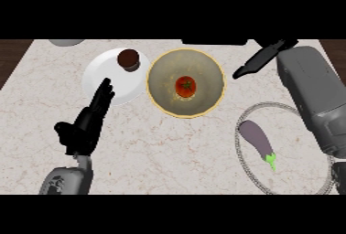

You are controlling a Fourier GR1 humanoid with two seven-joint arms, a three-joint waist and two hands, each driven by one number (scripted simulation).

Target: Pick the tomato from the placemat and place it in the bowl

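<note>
Now the small red tomato (186, 86) lies inside the round beige yellow-rimmed bowl (166, 68); right of it, the black right hand (261, 58) is straight-fingered and empty; left of it, the black left hand (88, 121) likewise

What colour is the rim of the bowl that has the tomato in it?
The bowl has a yellow rim around a speckled beige inside; the head view shows it.

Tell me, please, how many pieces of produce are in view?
2. The tomato sits in the tan bowl at the centre; the eggplant lies on the round placemat at the right. The right forearm could hide more.
</note>
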